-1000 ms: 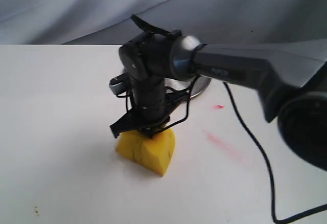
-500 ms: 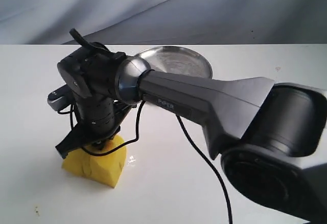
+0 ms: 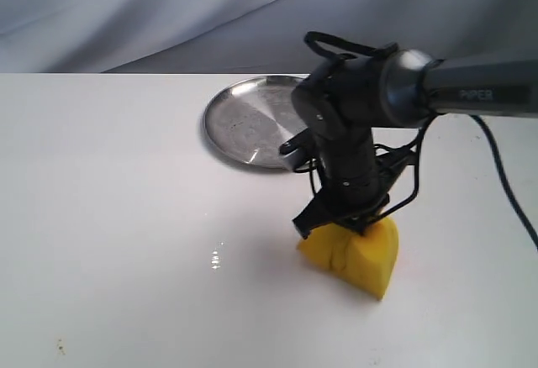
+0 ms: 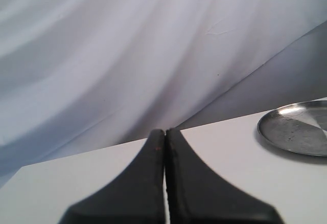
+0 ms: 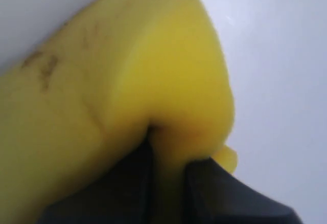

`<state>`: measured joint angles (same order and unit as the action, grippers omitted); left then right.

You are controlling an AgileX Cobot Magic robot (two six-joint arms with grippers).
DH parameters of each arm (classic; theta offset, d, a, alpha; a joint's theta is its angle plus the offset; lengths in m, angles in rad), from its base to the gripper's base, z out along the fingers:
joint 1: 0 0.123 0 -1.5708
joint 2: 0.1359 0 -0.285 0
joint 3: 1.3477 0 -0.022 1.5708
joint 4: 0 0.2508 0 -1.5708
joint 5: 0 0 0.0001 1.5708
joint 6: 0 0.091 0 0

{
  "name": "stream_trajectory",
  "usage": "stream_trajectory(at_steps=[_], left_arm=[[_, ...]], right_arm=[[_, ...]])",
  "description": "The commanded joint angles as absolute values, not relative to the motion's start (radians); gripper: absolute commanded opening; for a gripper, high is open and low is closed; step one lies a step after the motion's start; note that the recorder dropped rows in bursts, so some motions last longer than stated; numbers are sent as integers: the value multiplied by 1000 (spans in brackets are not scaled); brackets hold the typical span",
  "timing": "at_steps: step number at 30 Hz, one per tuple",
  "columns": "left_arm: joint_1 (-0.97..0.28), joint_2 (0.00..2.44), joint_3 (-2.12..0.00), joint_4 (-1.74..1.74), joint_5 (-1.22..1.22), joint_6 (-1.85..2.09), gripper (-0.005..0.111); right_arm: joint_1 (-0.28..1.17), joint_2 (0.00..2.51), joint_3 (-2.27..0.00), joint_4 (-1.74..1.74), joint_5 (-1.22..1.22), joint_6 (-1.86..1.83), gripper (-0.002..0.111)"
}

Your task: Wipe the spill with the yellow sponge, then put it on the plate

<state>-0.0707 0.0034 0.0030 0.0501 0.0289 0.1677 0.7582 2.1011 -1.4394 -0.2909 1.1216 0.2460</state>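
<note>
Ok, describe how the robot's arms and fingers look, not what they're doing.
The right arm is dark grey to black, with rounded joints, a silvery collar and pale PIPER lettering on its link. Black cables loop around its wrist. The left fingers are matte black wedges tapering to narrow tips; the right fingers look equally dark.

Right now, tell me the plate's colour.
The plate is shiny silver-grey metal, clearest in the exterior view.
</note>
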Motion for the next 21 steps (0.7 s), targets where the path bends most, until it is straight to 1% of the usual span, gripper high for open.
stream_trajectory(at_steps=[1,4,6,11,17,21], left_arm=[[-69,0,0,42,20,160,0],[-69,0,0,42,20,160,0],[-69,0,0,42,20,160,0],[-69,0,0,42,20,160,0],[-69,0,0,42,20,160,0],[-69,0,0,42,20,160,0]], right_arm=[[707,2094,-1394,-234,1060,266,0],[722,2106,-1428,-115,970,254,0],[750,2135,-1478,-54,956,232,0],[852,2256,-1704,-48,1057,232,0],[970,2424,-2046,-7,1215,219,0],[1034,2500,-2216,0,1221,188,0]])
